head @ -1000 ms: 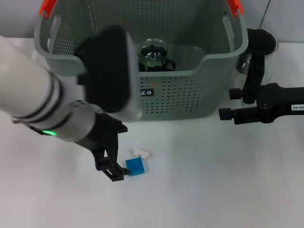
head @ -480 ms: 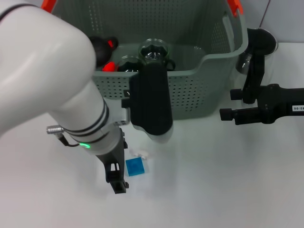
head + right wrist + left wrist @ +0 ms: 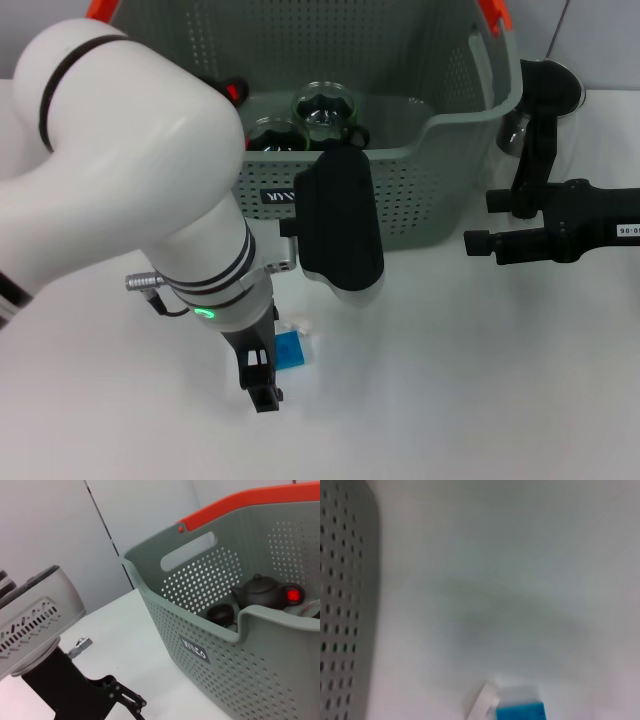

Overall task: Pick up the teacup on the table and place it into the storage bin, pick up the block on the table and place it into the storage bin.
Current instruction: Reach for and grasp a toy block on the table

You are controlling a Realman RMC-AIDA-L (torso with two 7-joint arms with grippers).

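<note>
The blue block [image 3: 291, 350] lies on the white table [image 3: 470, 390] in front of the storage bin [image 3: 420, 200]. My left gripper [image 3: 262, 378] hangs close against the block's left side. The left wrist view shows the block [image 3: 520, 711] at the picture's edge, with a small white piece [image 3: 481, 705] touching it. A small dark teacup [image 3: 220, 614] sits inside the storage bin [image 3: 210, 645] beside a black teapot [image 3: 257, 592]. My right gripper [image 3: 483, 220] is parked open to the right of the bin, holding nothing.
A glass vessel [image 3: 325, 108] and another dark cup [image 3: 268, 130] also sit in the bin. My bulky left forearm [image 3: 130, 190] covers the bin's front left wall. A white scrap [image 3: 300, 327] lies behind the block. Bare table stretches right of the block.
My left arm has swung to the right and its gripper has turned and closed in from the block's left to right beside it. The block and right arm have not moved.
</note>
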